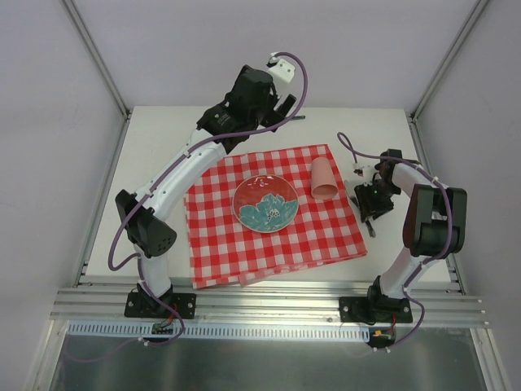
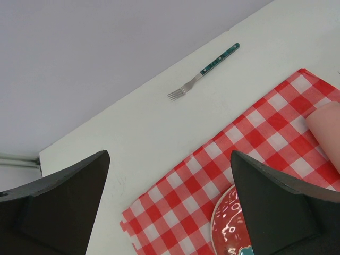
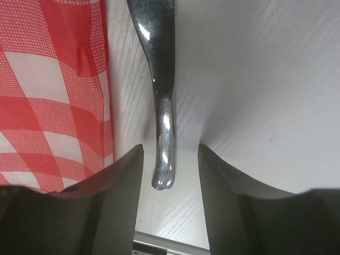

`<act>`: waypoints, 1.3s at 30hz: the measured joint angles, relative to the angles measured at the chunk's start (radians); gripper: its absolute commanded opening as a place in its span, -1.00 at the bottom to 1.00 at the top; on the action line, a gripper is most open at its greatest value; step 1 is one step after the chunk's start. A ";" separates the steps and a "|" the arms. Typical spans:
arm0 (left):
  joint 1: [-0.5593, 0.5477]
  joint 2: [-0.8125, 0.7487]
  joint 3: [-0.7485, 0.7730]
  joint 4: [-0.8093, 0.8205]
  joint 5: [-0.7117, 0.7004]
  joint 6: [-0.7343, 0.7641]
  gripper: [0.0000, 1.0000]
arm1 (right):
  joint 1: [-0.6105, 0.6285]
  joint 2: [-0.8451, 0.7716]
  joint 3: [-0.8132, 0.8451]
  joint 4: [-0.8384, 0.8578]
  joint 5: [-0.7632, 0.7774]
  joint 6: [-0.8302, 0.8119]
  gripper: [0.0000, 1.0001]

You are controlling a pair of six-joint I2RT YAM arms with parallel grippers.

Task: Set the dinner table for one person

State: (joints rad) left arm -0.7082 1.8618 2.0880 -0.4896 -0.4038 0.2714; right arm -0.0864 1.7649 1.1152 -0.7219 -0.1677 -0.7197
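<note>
- Lying across the middle of the top view, the off-white tabletop (image 1: 163, 138) carries everything, its rail (image 1: 269, 305) along the lower edge
- Checked cloth (image 1: 220, 244) is spread at the centre of the frame, with a red plate (image 1: 265, 203) bearing a teal flower on it
- Pink cup (image 1: 324, 179) lies on its side on the cloth, just right of the plate, near the cloth's upper right corner
- Fork (image 2: 204, 71) with a teal grip lies on bare tabletop in the upper middle of the left wrist view, apart from the cloth
- Left pincer (image 1: 281, 110) sits at the top centre of the top view, released, fingers wide and grasping nothing
- Right pincer (image 3: 170, 159) is low over the tabletop to the right of the cloth, released: its fingers (image 3: 119, 186) flank a shiny metal handle (image 3: 162, 106) with a gap on each side
- Metal handle lies on bare tabletop just beside the cloth's edge
</note>
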 measured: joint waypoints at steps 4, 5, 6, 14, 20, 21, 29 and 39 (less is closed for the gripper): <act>0.000 0.002 0.000 0.000 0.000 0.000 0.98 | 0.001 -0.001 -0.012 0.014 0.005 -0.001 -0.12; 0.000 0.003 0.001 0.000 0.000 0.000 0.98 | 0.002 -0.004 -0.017 0.023 0.011 -0.001 -0.19; 0.000 0.003 0.001 0.000 0.000 0.000 0.98 | 0.002 -0.009 -0.024 0.032 0.018 -0.003 -0.29; 0.000 0.005 0.003 0.000 0.000 -0.001 0.98 | 0.054 -0.118 -0.158 0.172 0.097 -0.022 -0.44; 0.000 0.014 0.010 0.000 0.001 -0.003 0.98 | 0.079 -0.176 -0.224 0.223 0.105 -0.024 -0.67; 0.000 0.016 0.012 0.000 0.001 -0.003 0.98 | 0.079 -0.176 -0.224 0.224 0.105 -0.021 -0.70; -0.011 0.018 0.013 0.000 0.000 -0.002 0.98 | 0.079 -0.178 -0.224 0.224 0.104 -0.016 -0.94; -0.013 0.018 0.016 0.000 0.000 -0.002 0.98 | 0.079 -0.189 -0.224 0.211 0.098 0.004 -0.99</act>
State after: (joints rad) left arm -0.7212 1.8797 2.1036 -0.4900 -0.4034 0.2691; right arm -0.0074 1.5757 0.8909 -0.5114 -0.0700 -0.7158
